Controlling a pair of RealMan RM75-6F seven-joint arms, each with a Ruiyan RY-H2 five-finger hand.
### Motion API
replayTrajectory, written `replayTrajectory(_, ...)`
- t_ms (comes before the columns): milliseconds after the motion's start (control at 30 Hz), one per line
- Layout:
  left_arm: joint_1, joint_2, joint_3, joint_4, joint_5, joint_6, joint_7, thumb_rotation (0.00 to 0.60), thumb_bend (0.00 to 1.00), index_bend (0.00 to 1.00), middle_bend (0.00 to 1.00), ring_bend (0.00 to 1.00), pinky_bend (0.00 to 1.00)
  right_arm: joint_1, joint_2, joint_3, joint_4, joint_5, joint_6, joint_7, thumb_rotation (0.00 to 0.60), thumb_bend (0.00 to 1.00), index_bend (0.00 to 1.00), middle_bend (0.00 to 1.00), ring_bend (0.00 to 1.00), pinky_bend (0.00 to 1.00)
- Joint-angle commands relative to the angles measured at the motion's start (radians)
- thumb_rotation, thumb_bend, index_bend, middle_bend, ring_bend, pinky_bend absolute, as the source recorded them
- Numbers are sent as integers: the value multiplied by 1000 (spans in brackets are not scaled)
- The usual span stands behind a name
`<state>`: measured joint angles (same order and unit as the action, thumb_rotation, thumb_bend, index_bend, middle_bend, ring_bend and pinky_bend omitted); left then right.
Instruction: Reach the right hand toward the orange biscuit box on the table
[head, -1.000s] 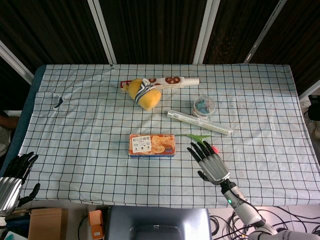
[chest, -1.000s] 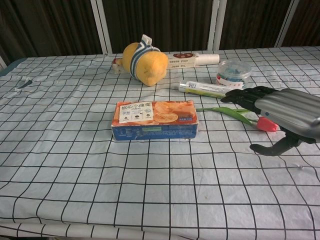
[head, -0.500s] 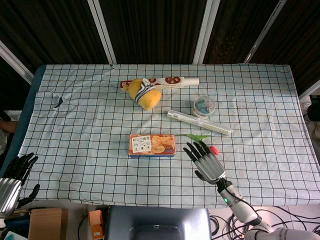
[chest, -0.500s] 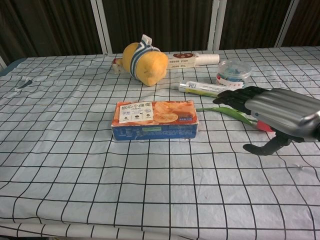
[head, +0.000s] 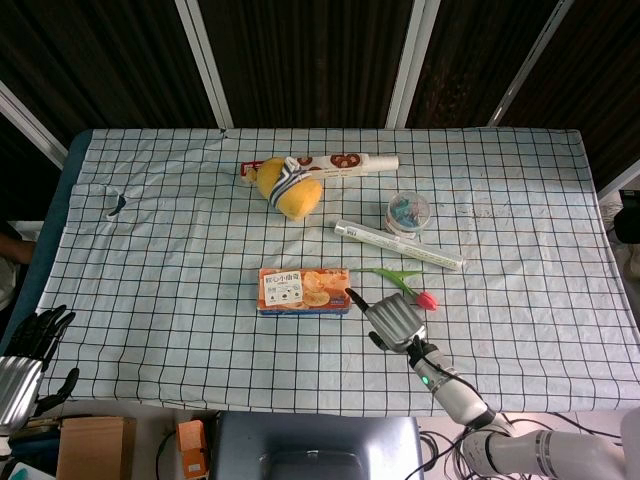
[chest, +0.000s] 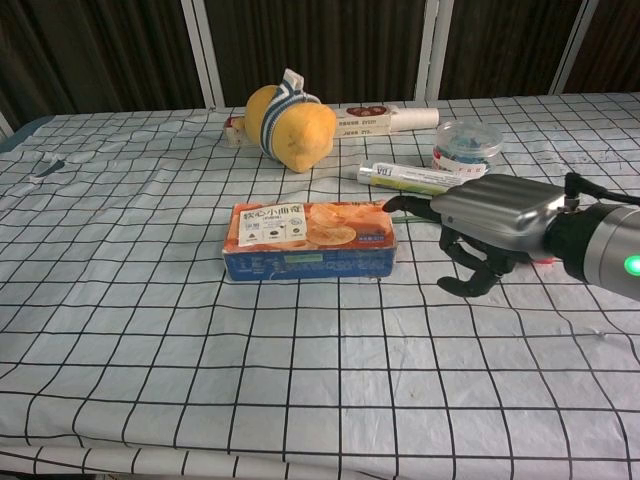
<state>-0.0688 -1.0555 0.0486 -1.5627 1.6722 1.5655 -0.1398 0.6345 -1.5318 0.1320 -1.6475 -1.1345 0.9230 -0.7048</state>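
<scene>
The orange biscuit box (head: 303, 290) (chest: 308, 238) lies flat near the middle of the checked tablecloth. My right hand (head: 392, 322) (chest: 485, 225) hovers just right of the box, low over the cloth. It holds nothing. Its fingers are apart and bent downward, and one fingertip (chest: 398, 204) reaches the box's right edge; whether it touches I cannot tell. My left hand (head: 25, 358) hangs off the table's front left corner with fingers spread and nothing in it.
A tulip with a red bud (head: 427, 299) lies right behind my right hand. Further back are a white tube (head: 398, 245) (chest: 405, 178), a round plastic tub (head: 408, 212) (chest: 468, 145), a yellow striped pouch (head: 290, 188) (chest: 290, 125) and a long printed box (head: 340, 162).
My right hand has moved left toward the box and bent its fingers down; it now covers most of the tulip in the chest view. The left hand stays put.
</scene>
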Motion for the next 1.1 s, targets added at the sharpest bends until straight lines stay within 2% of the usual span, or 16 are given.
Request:
replayTrajectory(33,5,3,-2,5,0,10,-15,600,425,0,0,8,0,58,-14,24,-31,114,-33,-72,600,415,151,1000,1000,1000)
replayTrajectory(167,9,5,-1,9,5,21,-23,600,424,0,0,8,0,88,-19,25,-39,174,-38,-85,600,625,157,1000,1000,1000)
replayTrajectory(267,11,4,0,12,11,26,-25,600,425,0,0,8,0,108,-21,26,-44,197,-38,-81,600,699,162,1000,1000,1000)
replayTrajectory(700,15,3,1,15,18,32,-29,600,425,0,0,8,0,135,-22,-15,-43,200,16,-59,600,702,131,1000,1000,1000)
replayTrajectory(800,14,3,1,16,17,31,-29,600,426,0,0,7,0,133,-14,-24,-48,181,32,-46,600,702,127,1000,1000,1000)
replayTrajectory(867,14,3,0,16,17,31,-30,600,425,0,0,7,0,121,1,-37,-59,138,48,-19,600,700,89,977,992,998)
replayTrajectory(900,15,4,0,16,17,31,-30,600,426,0,0,7,0,113,16,-49,-68,127,49,-7,600,659,51,867,908,939)
replayTrajectory(967,15,4,1,17,16,31,-32,600,426,0,0,8,0,90,70,-82,-117,140,47,7,600,472,2,411,487,610)
replayTrajectory(1000,16,5,1,17,15,31,-33,600,426,0,0,7,0,75,94,-94,-143,135,60,19,600,364,0,176,229,405)
replayTrajectory(1033,16,4,1,17,15,30,-32,600,426,0,0,7,0,47,125,-113,-177,108,87,43,600,301,0,36,67,275)
replayTrajectory(1067,16,4,1,17,15,30,-32,600,425,0,0,7,0,22,151,-134,-201,74,113,65,600,271,0,0,8,210)
replayTrajectory(1100,17,4,2,17,16,30,-31,600,425,0,0,7,0,-8,178,-159,-221,29,149,83,600,258,0,0,0,183)
